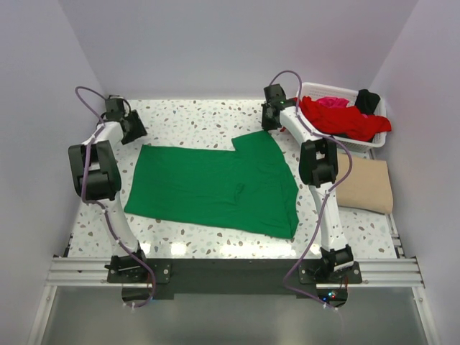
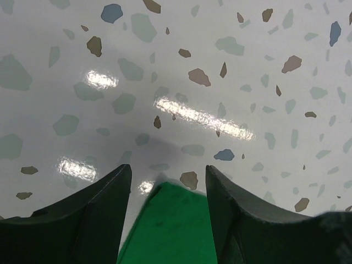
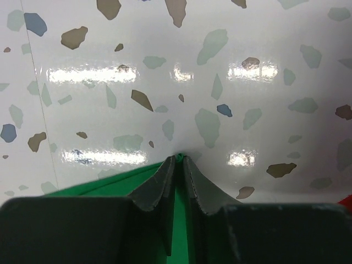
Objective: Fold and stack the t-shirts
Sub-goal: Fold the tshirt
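Lengthwise left-to-right lies the green t-shirt (image 1: 215, 188), right gripper (image 3: 179, 159) pinching its far edge, left gripper (image 2: 168, 168) spread apart

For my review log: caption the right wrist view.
The right claw shut on the green shirt's edge, speckled table beyond.
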